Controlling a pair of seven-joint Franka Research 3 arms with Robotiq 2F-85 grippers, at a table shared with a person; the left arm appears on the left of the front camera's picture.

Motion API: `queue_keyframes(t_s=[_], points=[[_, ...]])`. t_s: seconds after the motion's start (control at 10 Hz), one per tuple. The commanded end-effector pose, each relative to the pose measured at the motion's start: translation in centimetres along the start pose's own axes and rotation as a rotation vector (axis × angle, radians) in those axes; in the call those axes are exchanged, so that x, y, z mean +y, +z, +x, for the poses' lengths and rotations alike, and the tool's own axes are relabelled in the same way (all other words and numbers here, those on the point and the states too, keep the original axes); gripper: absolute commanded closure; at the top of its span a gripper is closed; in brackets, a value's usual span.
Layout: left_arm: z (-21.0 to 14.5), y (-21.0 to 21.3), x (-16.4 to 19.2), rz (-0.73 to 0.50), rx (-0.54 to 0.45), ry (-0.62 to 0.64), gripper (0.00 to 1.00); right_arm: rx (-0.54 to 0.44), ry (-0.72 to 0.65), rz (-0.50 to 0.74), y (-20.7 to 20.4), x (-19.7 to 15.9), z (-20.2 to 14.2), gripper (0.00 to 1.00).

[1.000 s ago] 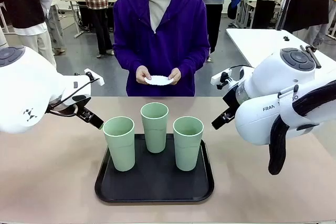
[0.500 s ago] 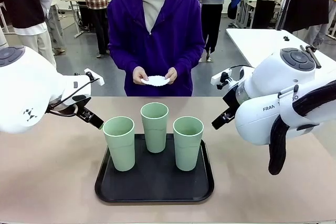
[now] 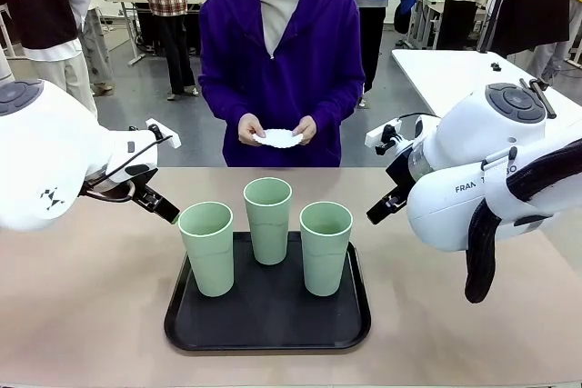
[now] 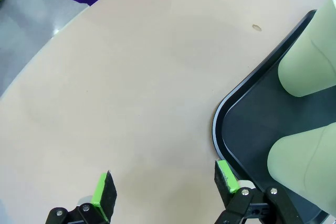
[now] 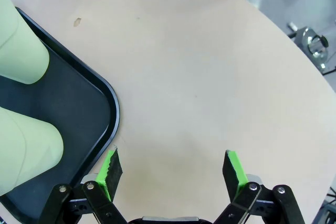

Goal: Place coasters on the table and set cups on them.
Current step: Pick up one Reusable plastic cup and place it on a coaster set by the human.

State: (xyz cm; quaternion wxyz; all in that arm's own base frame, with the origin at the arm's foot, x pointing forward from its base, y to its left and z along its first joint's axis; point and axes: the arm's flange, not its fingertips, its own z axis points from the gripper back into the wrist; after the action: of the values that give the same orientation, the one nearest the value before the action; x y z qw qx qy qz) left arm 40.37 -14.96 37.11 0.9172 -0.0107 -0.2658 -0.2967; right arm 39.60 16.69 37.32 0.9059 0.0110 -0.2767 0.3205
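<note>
Counter (image 3: 82,315) carries no coaster yet: the person's hands (image 3: 247,129) have only shifted the coasters (image 3: 278,139) slightly. Cups (image 3: 268,215) stay on the tray (image 3: 268,326). Left jaws and right jaws remain apart, empty.

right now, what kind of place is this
Probably a robotics lab or shared workroom: a white left arm and right arm flank a tan table with cups on a tray, a person faces them, and a white table and people stand behind.
</note>
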Motion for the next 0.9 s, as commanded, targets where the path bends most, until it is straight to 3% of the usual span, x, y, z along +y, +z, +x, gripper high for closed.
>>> queue_keyframes(t_s=[0.0,0.3,0.6,0.8], points=[[0.0,0.0,0.0,0.000,0.000,0.000,0.00,0.000,0.000,0.000,0.0,0.0,0.0,0.00],[-1.8,7.2,0.2,-0.039,-0.020,-0.037,0.00,-0.017,0.065,0.000,8.9,2.6,1.3,0.00],[-5.2,12.4,-1.3,-0.087,0.127,-0.090,0.00,0.177,0.067,-0.102,15.3,4.2,-1.4,0.00],[-7.6,14.3,-2.9,-0.178,0.203,-0.136,0.00,0.225,0.031,-0.064,17.6,5.2,-4.4,0.00]])
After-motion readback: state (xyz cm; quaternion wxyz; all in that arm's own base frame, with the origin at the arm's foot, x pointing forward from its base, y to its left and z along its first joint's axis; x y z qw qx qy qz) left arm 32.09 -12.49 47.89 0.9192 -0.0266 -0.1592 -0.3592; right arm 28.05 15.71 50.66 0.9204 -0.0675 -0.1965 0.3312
